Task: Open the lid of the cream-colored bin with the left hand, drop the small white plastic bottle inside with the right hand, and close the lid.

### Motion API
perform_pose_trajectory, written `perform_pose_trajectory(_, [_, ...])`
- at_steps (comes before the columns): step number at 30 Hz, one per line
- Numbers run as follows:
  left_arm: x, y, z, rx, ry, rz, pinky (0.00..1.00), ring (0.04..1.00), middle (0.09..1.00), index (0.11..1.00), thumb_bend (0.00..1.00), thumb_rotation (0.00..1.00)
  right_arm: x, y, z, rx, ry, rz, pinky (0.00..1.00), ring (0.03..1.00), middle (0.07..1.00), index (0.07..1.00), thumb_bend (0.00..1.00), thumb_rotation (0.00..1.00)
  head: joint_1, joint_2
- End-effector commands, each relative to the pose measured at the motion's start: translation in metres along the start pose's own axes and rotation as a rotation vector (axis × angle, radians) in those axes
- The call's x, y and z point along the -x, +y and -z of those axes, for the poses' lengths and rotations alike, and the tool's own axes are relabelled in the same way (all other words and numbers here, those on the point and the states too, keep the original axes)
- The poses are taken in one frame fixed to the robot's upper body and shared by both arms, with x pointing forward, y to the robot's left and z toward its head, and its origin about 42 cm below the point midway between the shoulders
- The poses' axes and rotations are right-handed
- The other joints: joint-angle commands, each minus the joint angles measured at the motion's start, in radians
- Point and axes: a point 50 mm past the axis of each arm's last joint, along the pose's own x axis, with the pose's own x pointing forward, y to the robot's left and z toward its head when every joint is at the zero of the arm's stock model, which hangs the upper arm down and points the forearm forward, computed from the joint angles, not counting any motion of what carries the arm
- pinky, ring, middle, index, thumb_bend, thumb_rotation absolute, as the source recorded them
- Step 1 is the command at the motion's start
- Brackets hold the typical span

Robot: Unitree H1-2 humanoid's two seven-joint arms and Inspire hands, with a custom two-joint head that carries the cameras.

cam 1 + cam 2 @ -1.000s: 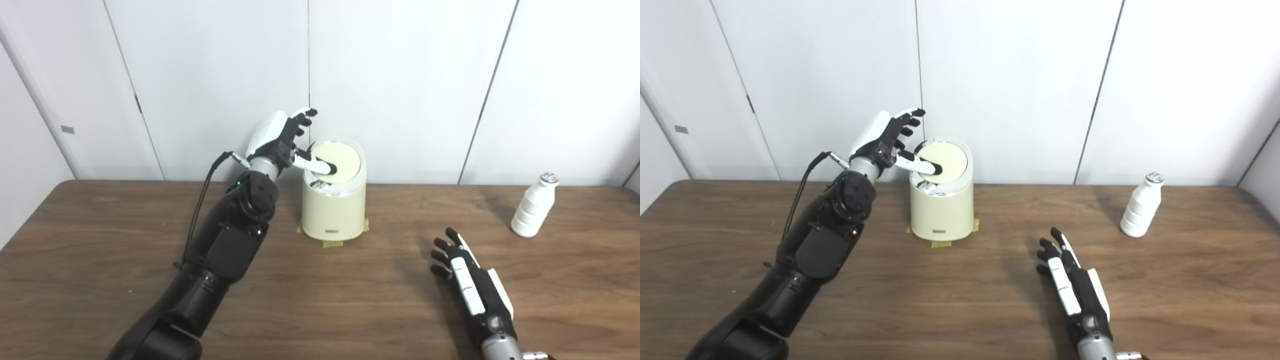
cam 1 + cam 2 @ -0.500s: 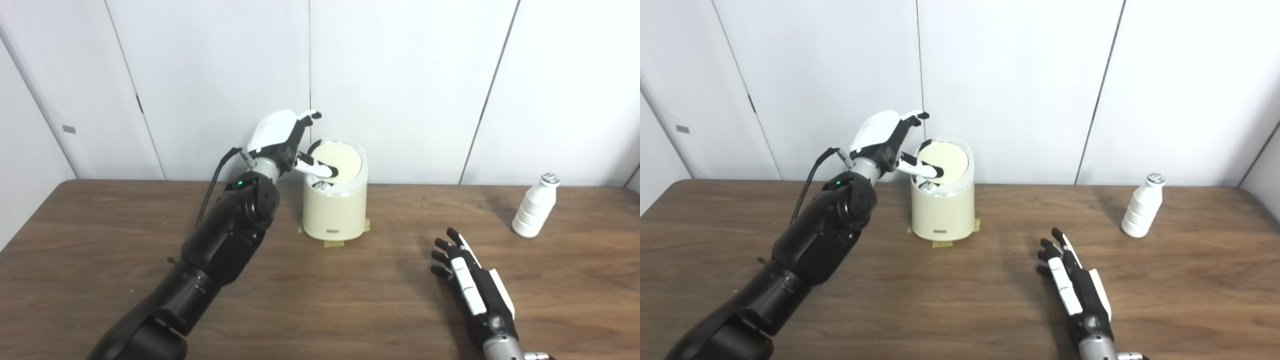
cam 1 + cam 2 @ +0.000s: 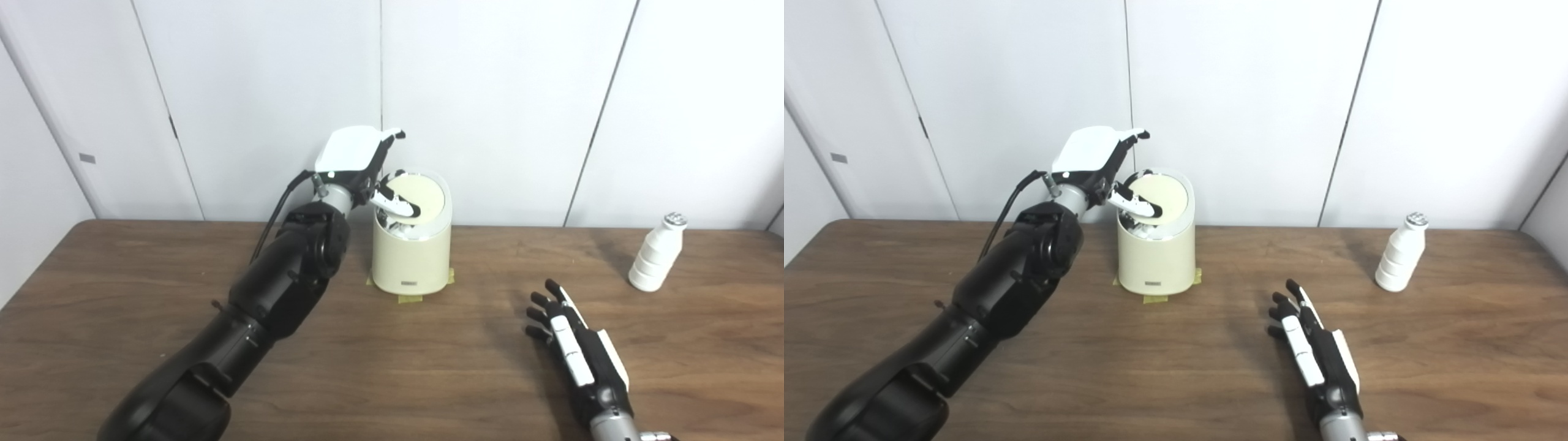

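Observation:
The cream-colored bin [image 3: 409, 260] stands at the back middle of the table, against the wall. Its round lid [image 3: 425, 197] is tilted toward me, and shut. My left hand [image 3: 361, 156] hovers over the bin's left rim, palm down, fingers spread past the lid's back edge and the thumb [image 3: 399, 205] resting on the lid. It grips nothing. The small white plastic bottle [image 3: 656, 252] stands upright at the far right. My right hand [image 3: 576, 349] hovers open above the table, well short of the bottle.
Yellow tape [image 3: 409, 299] holds the bin's base to the brown wooden table [image 3: 122, 294]. White wall panels [image 3: 502, 92] close off the back right behind the bin. A black cable [image 3: 275, 208] loops from the left wrist.
My left hand has rolled from edge-up to palm-down over the bin, thumb still on the lid. The left forearm swung inward. The right hand and bottle stayed put.

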Motion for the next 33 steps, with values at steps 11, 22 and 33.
perform_pose_trajectory(11, [0.005,0.037,-0.019,0.058,-0.029,0.0,0.79,0.872,0.904,0.902,0.94,0.02,-0.006,0.003,-0.022,-0.008,-0.079,0.005,0.81,0.866,0.899,0.956,0.56,0.89,-0.008,0.009])
perform_pose_trajectory(22, [0.05,0.095,-0.014,0.37,-0.021,-0.089,0.65,0.768,0.801,0.85,0.83,0.03,-0.005,0.0,-0.024,-0.006,-0.075,0.002,0.82,0.867,0.9,0.957,0.57,0.89,-0.002,0.017])
perform_pose_trajectory(33, [0.094,0.09,0.005,0.643,-0.022,-0.311,0.66,0.759,0.779,0.791,0.69,0.02,-0.004,-0.003,-0.025,0.006,-0.075,0.002,0.8,0.867,0.897,0.936,0.57,0.9,-0.005,0.024])
